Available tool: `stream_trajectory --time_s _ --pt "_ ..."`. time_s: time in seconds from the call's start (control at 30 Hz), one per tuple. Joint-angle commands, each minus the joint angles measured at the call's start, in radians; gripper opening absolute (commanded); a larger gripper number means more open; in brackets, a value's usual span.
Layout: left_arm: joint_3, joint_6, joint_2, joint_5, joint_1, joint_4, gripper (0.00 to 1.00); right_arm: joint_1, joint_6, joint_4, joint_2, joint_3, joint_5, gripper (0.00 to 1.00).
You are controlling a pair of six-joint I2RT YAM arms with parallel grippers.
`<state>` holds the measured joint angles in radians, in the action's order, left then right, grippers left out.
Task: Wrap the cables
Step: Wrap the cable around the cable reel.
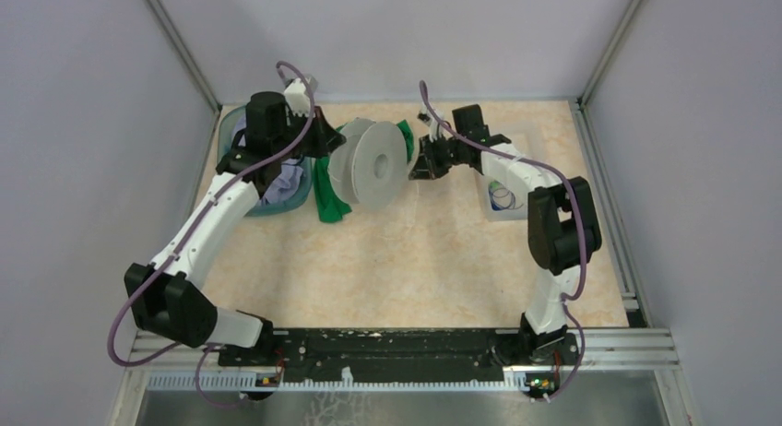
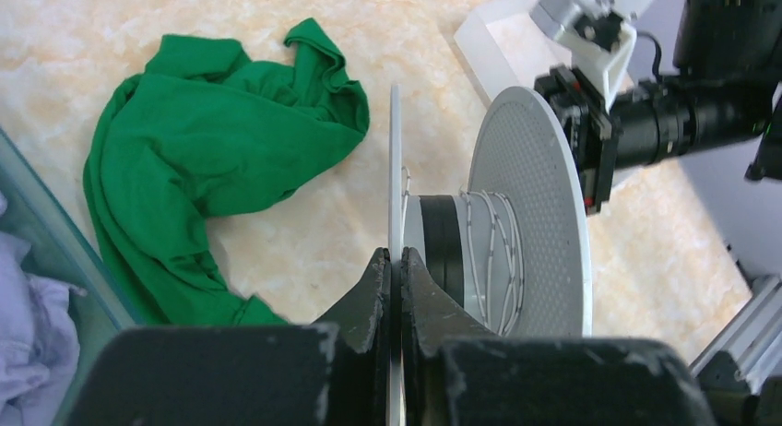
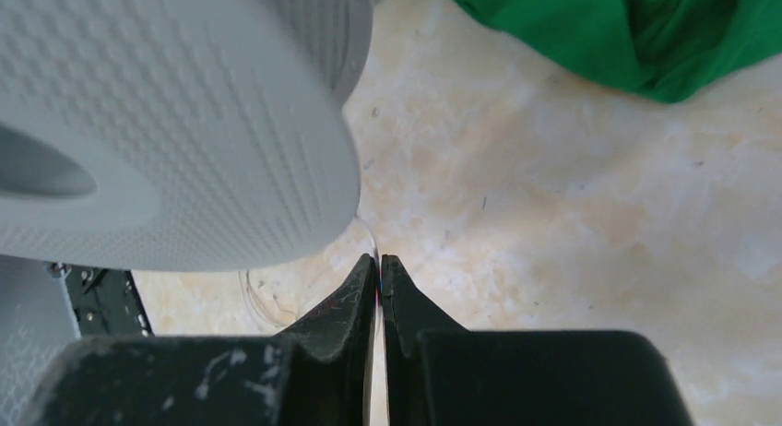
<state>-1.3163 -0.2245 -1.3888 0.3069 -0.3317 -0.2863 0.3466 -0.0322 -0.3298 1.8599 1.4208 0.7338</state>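
Jaws of left gripper (image 2: 396,256): clamped on thin flange of spool (image 2: 530,195).
Jaws of right gripper (image 3: 379,258): pinched on whitish cable (image 2: 489,251) beside spool.
Spool core: some turns of whitish cable.
Right side: blue cable (image 1: 501,197) looped in clear tray (image 1: 505,215).
Beside spool: crumpled green cloth (image 2: 212,140).

A round pale-grey plastic spool (image 1: 369,163) is held up on edge over the far middle of the beige marbled table (image 1: 406,269); the left gripper (image 1: 325,142) meets its left side; the right gripper (image 1: 422,160) sits just beside its right face, the jaws too small to read from here; a crumpled green cloth (image 1: 327,200) lies just left of the spool, partly behind it; further left a teal plastic bin (image 1: 277,209) holds a lavender cloth (image 1: 288,179); on the right a clear plastic tray (image 1: 505,214) holds a small dark blue cable loop (image 1: 501,198), close under the right arm (image 1: 516,172).
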Motion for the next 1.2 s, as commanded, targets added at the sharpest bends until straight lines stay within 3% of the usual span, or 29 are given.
stream_trajectory --time_s 0.0,0.3,0.5,0.67,0.97,1.17 --pt "-0.072 -0.148 0.003 -0.039 0.039 0.058 0.00 -0.010 0.065 0.095 -0.050 -0.063 0.077 0.07" --pt "-0.087 -0.195 -0.002 -0.046 0.081 0.041 0.00 -0.009 0.092 0.125 -0.066 -0.128 0.108 0.16" --pt "-0.099 -0.202 -0.009 -0.062 0.087 0.020 0.00 0.003 0.179 0.254 -0.137 -0.243 0.012 0.34" --pt "-0.107 -0.204 -0.016 -0.049 0.086 0.016 0.00 0.010 0.134 0.299 -0.181 -0.277 -0.156 0.49" --pt "-0.132 -0.108 0.024 0.048 0.086 0.024 0.00 -0.052 0.009 0.330 -0.224 -0.215 -0.280 0.55" --pt "-0.194 -0.017 0.063 0.169 0.083 0.000 0.00 -0.121 0.114 0.349 -0.215 -0.155 -0.230 0.57"
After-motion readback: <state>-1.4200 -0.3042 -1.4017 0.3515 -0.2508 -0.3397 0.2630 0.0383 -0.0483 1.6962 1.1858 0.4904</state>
